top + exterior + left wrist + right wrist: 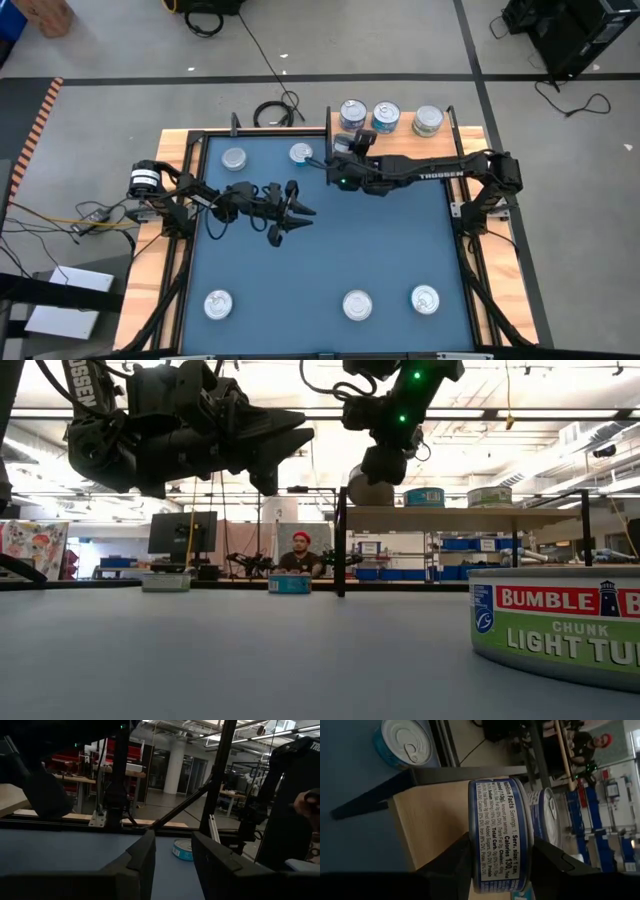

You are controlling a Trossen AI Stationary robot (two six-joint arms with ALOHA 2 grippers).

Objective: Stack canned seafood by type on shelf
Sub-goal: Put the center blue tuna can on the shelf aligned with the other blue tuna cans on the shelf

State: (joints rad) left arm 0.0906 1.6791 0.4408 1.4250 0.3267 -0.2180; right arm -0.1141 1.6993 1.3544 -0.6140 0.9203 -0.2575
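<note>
Right gripper [500,862]: I see it clenched on a short round tin with a blue-and-white nutrition label [499,832], one dark finger pressed to each side of the tin.
Held tin, place: it sits over the light wooden shelf board with thin black posts [437,820], at the board's near corner; I cannot tell whether it touches the wood.
Shelf from above: the board [405,131] lies at the far edge of the blue mat [330,255], carrying a blue-sided tin with a silver top [386,116], another blue tin [352,112] and a grey-green tin [428,121] in a row.
Neighbour: a second blue tin [547,815] stands just beside the held one (further along the board).
Left gripper [297,212]: released, fingers spread, raised over the middle of the mat and holding nothing.
Loose tins: two silver-topped tins [234,158] [301,153] near the mat's far edge, three more [218,304] [357,304] [425,298] along the near edge.
Low view: a green-labelled tuna tin [560,625] fills the right foreground.
</note>
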